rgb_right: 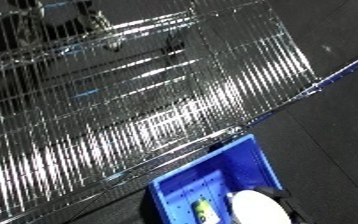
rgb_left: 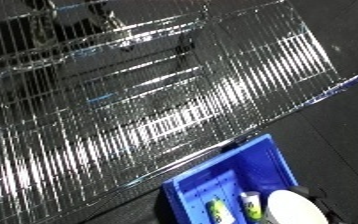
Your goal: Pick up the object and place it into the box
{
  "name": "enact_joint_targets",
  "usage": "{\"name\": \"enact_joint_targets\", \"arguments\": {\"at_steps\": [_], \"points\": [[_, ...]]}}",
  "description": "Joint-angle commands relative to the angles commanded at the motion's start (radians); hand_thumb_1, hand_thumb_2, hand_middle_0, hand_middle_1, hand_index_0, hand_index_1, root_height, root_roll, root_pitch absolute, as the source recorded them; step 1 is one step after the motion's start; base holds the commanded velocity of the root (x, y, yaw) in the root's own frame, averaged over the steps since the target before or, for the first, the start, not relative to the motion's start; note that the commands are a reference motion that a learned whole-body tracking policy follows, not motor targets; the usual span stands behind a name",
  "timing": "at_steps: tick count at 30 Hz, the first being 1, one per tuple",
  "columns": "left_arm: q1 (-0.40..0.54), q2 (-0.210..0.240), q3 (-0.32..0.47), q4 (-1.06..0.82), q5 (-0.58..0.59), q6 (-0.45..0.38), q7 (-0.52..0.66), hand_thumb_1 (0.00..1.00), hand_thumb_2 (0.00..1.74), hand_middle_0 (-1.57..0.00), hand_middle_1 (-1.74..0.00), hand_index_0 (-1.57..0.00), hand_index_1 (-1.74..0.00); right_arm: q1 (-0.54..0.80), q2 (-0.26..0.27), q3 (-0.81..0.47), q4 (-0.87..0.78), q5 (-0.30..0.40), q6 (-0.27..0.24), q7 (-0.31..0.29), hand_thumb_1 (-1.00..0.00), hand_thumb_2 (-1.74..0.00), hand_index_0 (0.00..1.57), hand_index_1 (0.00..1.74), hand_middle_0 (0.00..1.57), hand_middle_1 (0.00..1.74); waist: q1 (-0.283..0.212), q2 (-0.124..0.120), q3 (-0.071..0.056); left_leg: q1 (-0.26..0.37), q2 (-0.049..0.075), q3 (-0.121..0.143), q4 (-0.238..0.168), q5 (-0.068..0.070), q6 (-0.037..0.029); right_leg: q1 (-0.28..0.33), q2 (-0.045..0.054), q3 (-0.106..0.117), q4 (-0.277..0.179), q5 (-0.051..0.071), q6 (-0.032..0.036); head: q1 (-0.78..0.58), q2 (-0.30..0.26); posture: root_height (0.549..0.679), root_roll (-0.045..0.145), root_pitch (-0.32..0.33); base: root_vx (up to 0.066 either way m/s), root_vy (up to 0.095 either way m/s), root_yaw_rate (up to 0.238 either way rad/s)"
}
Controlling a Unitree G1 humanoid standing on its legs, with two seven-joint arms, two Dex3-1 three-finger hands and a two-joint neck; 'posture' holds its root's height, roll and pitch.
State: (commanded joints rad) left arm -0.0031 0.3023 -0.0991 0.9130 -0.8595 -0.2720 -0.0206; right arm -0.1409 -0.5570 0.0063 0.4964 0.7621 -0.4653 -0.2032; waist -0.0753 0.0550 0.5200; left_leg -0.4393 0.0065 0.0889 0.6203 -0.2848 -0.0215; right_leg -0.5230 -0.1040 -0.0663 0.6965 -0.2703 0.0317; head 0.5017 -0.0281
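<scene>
A blue bin (rgb_left: 264, 160) stands on the dark floor at the lower right of both views. Inside it lie two small yellow-green and white objects (rgb_left: 218, 210) (rgb_left: 251, 204); I cannot make out what they are. A white rounded forearm (rgb_left: 291, 209) comes in from the lower edge over the bin's right part. Just above it a small black piece shows, apparently my right hand (rgb_left: 303, 192), and its fingers are hidden. My left hand is in no view.
A chrome wire rack (rgb_left: 140, 100) fills the upper and left part of the tilted view, its lower rail running right by the bin's far wall. Dark floor (rgb_left: 344, 130) lies to the right of the bin.
</scene>
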Motion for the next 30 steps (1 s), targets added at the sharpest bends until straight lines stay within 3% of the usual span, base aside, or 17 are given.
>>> {"name": "enact_joint_targets", "arguments": {"at_steps": [12,30], "points": [[-0.043,0.02,-0.064,0.028,-0.006,0.017,-0.02,0.0,0.0,0.0,0.0,0.0,0.0,-0.123,-0.012,0.035,0.399,0.052,0.017,0.061,0.0,0.0,0.0,0.0,0.0,0.0,0.035,0.034,0.0,0.017,-0.023,-0.018,-0.008,0.007,0.0051,0.022,-0.0048,-0.009,-0.006,0.004,-0.0046,0.091,-0.076,0.645,0.079,0.073,-0.014,-0.019,0.053],[-0.066,0.035,-0.074,0.045,-0.007,0.034,-0.036,0.0,0.0,0.0,0.0,0.0,0.0,-0.151,0.016,0.068,0.412,0.034,0.033,0.152,0.0,0.0,0.0,0.0,0.0,0.0,0.05,0.027,0.0,0.049,-0.029,-0.035,-0.026,0.023,0.0026,0.062,0.0032,-0.015,-0.016,0.006,-0.0037,0.021,-0.164,0.647,0.078,0.047,-0.001,-0.01,0.03]]}}
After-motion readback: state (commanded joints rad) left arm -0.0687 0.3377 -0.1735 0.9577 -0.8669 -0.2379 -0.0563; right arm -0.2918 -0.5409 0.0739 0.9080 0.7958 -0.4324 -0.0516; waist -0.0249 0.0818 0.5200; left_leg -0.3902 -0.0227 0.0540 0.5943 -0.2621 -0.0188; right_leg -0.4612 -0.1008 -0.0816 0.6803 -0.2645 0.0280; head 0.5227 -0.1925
